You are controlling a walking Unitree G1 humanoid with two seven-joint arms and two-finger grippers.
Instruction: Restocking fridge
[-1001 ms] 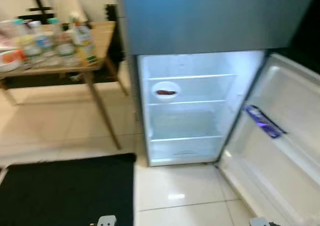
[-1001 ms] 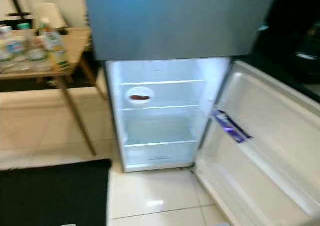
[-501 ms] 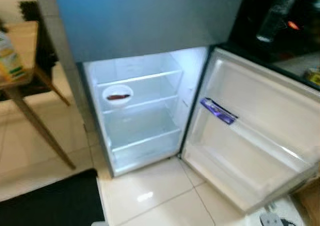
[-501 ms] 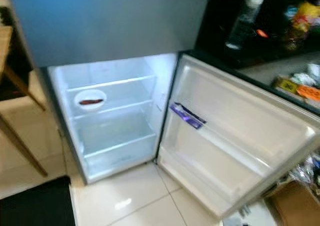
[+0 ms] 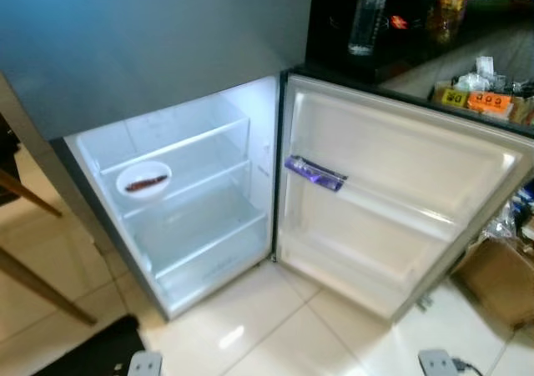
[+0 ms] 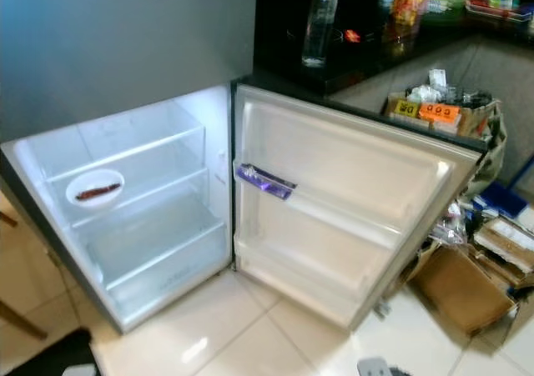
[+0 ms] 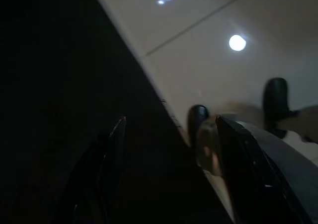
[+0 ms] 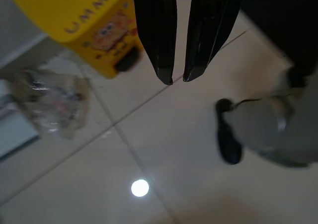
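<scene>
The view has swung right over the last second. The table with its bottles and carton, on the left 1 s ago, has slid out of frame, leaving only its legs (image 5: 33, 284) at the left edge. A dark counter (image 6: 367, 59) with a clear bottle (image 6: 317, 22) and some packets has come in at far right. That is the camera turning, not the things moving.

The fridge (image 5: 179, 201) stands open and lit. Its 3 shelves are bare except for 1 white dish (image 5: 143, 178) with something dark red in it, on the middle shelf at the left. The door (image 5: 392, 201) hangs wide to the right, and 1 purple packet (image 5: 314, 172) lies in its upper rack. A cardboard box (image 6: 459, 288) and loose bags sit on the floor past the door's far edge.

Both arms hang low and are moving. The left gripper (image 7: 169, 149) points down at the edge of a black mat (image 7: 59, 110); its fingers stand well apart with nothing between them. The right gripper (image 8: 178, 80) points at pale tile, its tips nearly touching and holding nothing. A yellow cartoon-printed bin (image 8: 79, 20) stands just beyond it.

Nothing is in hand yet, and the fridge has plenty of room. Turning away from the table suggests the robot is now looking to the counter for stock.
</scene>
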